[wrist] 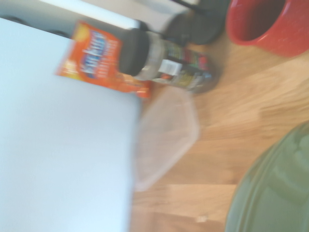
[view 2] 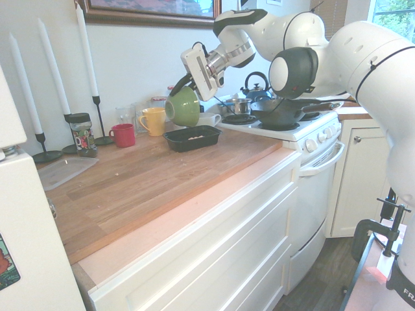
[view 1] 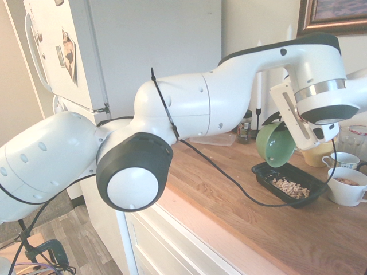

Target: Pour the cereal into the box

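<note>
My gripper [view 2: 182, 87] is shut on the rim of a green bowl [view 2: 183, 107], which hangs tipped on its side above the box. The box [view 1: 261, 171] is a glossy black tray on the wooden counter, and a heap of light-tan cereal [view 1: 289, 187] lies inside it. From the first exterior view the bowl [view 1: 275, 144] has its mouth turned down toward the tray's near end, and the gripper's white hand is in plain view beside it. The bowl's green side [wrist: 275, 188] fills a corner of the wrist view. I see no cereal falling.
A yellow mug [view 2: 154, 120] and a red mug [view 2: 123, 135] stand behind the tray; two white mugs [view 1: 347, 186] sit beside it. A spice jar [view 2: 81, 135], candlesticks, a clear flat container [view 2: 65, 170] and an orange snack bag [wrist: 99, 58] lie further along. The stove [view 2: 279, 115] adjoins the counter.
</note>
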### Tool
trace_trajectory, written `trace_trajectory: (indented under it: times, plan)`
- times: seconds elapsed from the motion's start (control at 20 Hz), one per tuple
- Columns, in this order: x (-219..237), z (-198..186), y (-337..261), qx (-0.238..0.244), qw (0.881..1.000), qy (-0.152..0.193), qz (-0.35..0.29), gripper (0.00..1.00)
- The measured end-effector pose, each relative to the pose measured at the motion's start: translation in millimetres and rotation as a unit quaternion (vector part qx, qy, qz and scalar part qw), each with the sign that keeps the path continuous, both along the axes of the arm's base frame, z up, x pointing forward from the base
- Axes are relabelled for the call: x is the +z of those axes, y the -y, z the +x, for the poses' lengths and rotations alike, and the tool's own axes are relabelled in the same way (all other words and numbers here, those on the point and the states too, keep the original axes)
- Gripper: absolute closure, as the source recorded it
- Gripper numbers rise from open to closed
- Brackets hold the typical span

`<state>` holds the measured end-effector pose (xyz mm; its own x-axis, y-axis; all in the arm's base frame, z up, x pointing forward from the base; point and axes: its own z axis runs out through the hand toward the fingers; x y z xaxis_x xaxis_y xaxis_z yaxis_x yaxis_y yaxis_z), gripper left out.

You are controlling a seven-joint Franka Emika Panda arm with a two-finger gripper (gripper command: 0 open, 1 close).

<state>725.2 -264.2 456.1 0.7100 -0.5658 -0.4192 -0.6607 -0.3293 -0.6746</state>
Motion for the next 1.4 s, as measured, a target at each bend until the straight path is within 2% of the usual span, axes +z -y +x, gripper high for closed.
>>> trace_trajectory:
  times: [0.2, 0.4, 0.65, 0.8, 1.15, 1.4]
  plan:
    - [26, 10, -42, 0.011, 0.995, -0.020, -0.099, 1.00]
    - [48, 20, -96, 0.018, 0.978, -0.036, -0.207, 1.00]
    - [66, 28, -160, 0.029, 0.938, -0.044, -0.343, 1.00]
    - [67, 34, -191, 0.027, 0.914, -0.046, -0.402, 1.00]
    - [39, 51, -264, 0.029, 0.864, -0.038, -0.501, 1.00]
    - [3, 61, -312, 0.036, 0.839, -0.037, -0.542, 1.00]
